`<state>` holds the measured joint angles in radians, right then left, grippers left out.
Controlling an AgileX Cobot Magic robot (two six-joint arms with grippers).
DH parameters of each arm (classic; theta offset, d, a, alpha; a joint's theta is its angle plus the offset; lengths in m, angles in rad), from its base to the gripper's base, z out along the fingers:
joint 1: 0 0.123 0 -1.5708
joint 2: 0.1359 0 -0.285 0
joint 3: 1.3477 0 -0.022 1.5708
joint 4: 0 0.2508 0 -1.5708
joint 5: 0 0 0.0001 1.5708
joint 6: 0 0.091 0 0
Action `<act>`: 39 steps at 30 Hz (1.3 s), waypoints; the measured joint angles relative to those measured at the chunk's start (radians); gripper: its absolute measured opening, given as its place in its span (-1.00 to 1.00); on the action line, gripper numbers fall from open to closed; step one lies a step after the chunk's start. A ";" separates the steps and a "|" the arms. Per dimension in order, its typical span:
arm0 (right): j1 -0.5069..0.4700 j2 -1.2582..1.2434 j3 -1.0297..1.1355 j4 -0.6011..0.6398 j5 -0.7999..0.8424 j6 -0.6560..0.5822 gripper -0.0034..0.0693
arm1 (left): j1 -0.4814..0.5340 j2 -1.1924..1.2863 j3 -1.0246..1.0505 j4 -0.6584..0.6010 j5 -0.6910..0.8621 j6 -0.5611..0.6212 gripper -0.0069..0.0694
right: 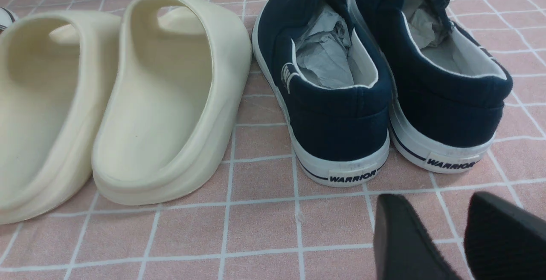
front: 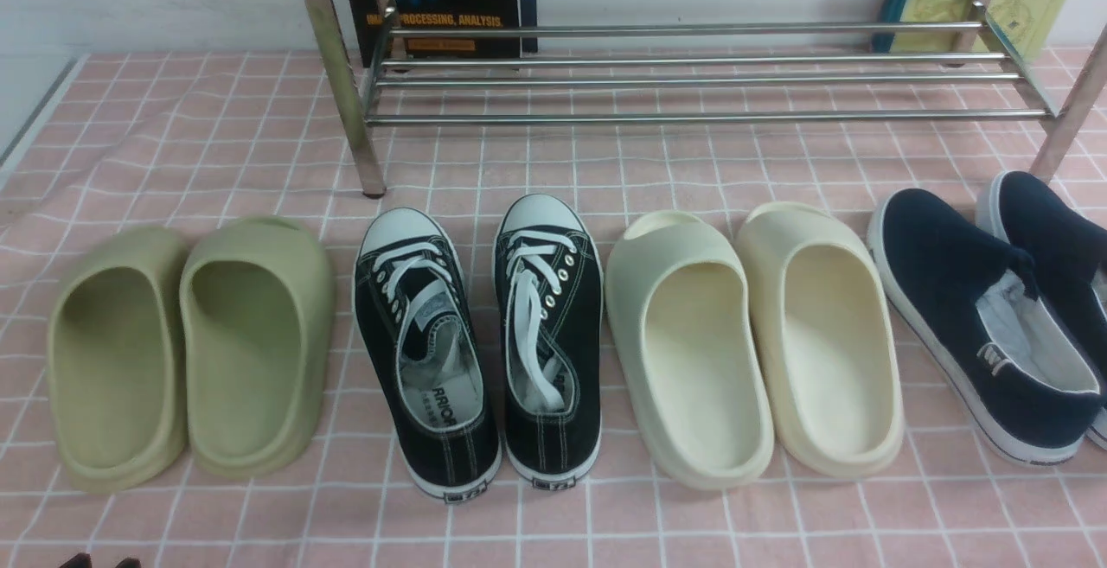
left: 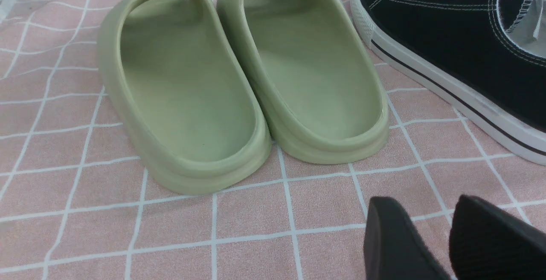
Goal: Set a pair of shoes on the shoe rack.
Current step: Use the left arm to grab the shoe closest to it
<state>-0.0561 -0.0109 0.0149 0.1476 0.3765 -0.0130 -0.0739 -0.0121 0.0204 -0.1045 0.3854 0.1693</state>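
Holds nothing in the left tool (left: 426, 218), jaws partly open; likewise holds nothing in the right tool (right: 437, 218), jaws also apart. Has both black sneakers (front: 581, 339) on the pink checked cloth (front: 277, 516), on the near side of the steel rack (front: 692, 117), toes spread, between olive slides (front: 316, 352) and cream slides (front: 627, 326). Has navy slip-ons (front: 934, 265) to the right of the cream pair.

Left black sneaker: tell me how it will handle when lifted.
The left black sneaker will probably flex at its canvas upper, which looks thin around the open collar. Its white sole looks thick, so that part should stay firmer. The loose-looking laces may shift or snag.
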 joint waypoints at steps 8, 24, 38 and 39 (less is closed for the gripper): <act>0.000 0.000 0.000 0.000 0.000 0.000 -0.25 | 0.000 0.000 0.000 0.000 0.000 0.000 -0.19; 0.000 0.000 0.000 0.000 0.000 0.000 -0.25 | 0.000 0.000 0.000 0.000 0.000 0.000 -0.19; 0.000 0.000 0.000 0.000 0.000 0.000 -0.25 | 0.000 0.000 0.007 -0.154 -0.044 -0.147 -0.19; 0.000 0.000 0.000 0.000 0.000 0.000 -0.25 | 0.000 0.000 0.008 -0.203 -0.053 -0.176 -0.19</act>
<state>-0.0561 -0.0109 0.0149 0.1476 0.3765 -0.0130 -0.0739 -0.0121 0.0282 -0.3076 0.3322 -0.0067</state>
